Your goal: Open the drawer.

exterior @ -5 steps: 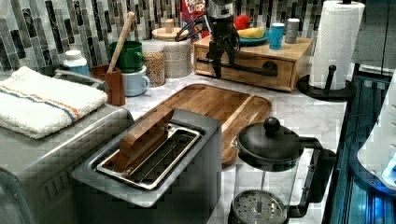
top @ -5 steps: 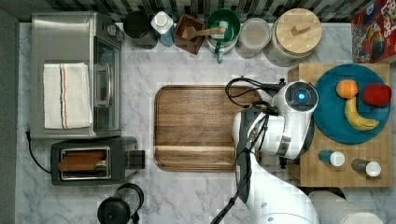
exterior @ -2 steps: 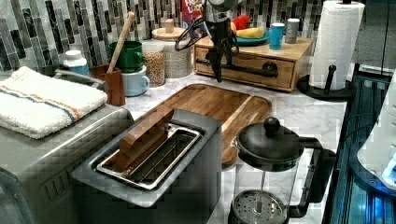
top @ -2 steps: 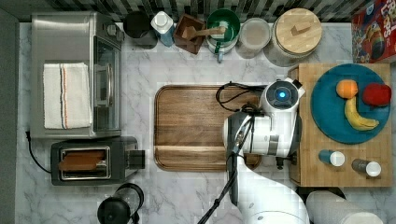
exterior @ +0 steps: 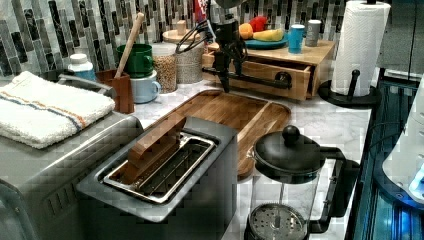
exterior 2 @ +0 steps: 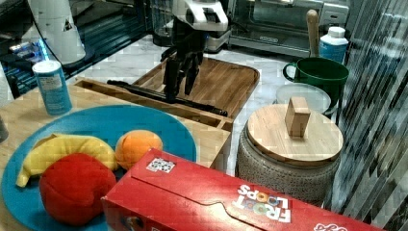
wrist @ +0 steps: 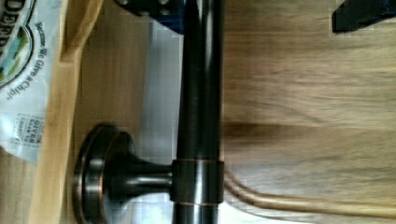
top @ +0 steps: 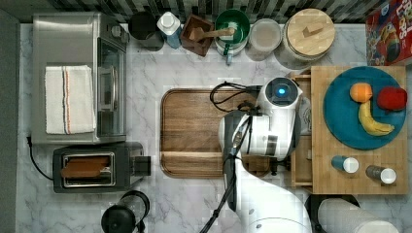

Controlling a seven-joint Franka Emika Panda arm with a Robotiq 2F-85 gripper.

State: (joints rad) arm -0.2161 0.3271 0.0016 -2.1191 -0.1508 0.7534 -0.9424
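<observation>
The light wooden drawer point(top: 302, 167) of the small cabinet point(top: 359, 165) stands partly pulled out toward the top view's left. Its long black bar handle point(exterior 2: 144, 94) runs along the drawer front point(exterior: 265, 71). My gripper point(exterior 2: 180, 89) points down over the handle, open, one finger on each side of the bar. In the wrist view the handle point(wrist: 198, 116) passes between the fingers: one fingertip point(wrist: 149, 5) touches it on the drawer side, the other stands well apart. A white printed packet point(wrist: 21, 70) lies inside the drawer.
The dark brown tray point(top: 194, 136) lies just in front of the drawer, under my arm. A blue plate point(top: 350, 126) with fruit and two small cans sit on the cabinet. Jars and a green mug point(top: 232, 24) line the back; a paper towel stand point(exterior: 357, 50) is beside the cabinet.
My arm has moved to the top view's left, and the drawer has slid out with the handle, showing more of its inside.
</observation>
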